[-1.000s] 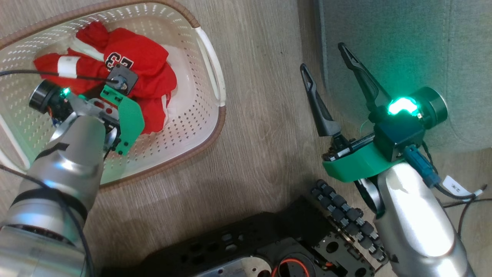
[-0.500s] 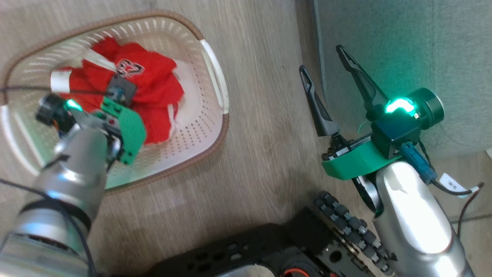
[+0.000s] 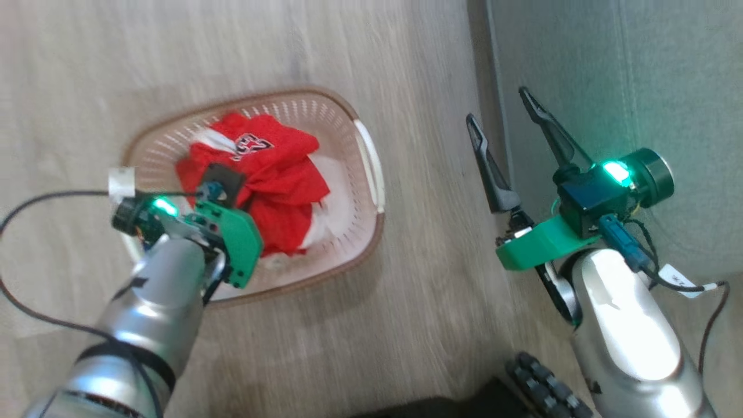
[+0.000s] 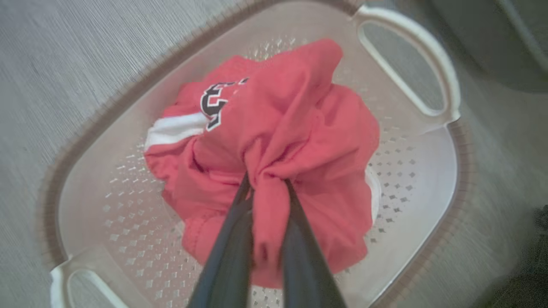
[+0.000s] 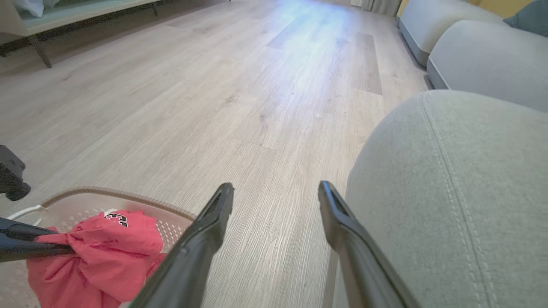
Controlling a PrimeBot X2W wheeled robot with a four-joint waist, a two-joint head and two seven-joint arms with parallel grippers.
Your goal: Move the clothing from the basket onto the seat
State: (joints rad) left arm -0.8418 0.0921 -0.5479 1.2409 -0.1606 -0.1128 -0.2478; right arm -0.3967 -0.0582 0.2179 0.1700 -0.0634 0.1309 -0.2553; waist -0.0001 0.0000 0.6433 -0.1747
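Item: the clothing (image 4: pixel 295 128), bright red soft fabric, bunched into one mass inside the basket (image 4: pixel 411 171); white band (image 4: pixel 171 130) on one side; dark printed logo (image 4: pixel 212 105) near the top of the bundle in the left wrist view; white fabric (image 3: pixel 331 191) shows under the red on the seat side; whether the lower folds touch the basket bottom cannot be told.

Item: the basket, cream perforated plastic with a brown rim (image 3: pixel 377 232) and a white handle (image 4: pixel 432 64); stands on the wood-look floor (image 3: pixel 406 58), apart from the seat (image 3: pixel 638 87).

Item: left tool (image 4: pixel 266 182), over the basket, fingers (image 4: pixel 231 239) drawn together and clamped on a gathered fold of the red clothing; the fabric puckers at the pinch.

Item: right tool (image 3: pixel 498 105), fingers spread wide, nothing between them; held above the floor beside the seat's edge, one finger (image 3: pixel 551 133) over the cushion.

Item: the seat, large grey upholstered cushion with a pale stitched seam (image 5: pixel 441 141); no clothing on it; further grey cushions (image 5: pixel 483 64) beyond it.

Item: black cable (image 3: pixel 35 203), looping from the left wrist.
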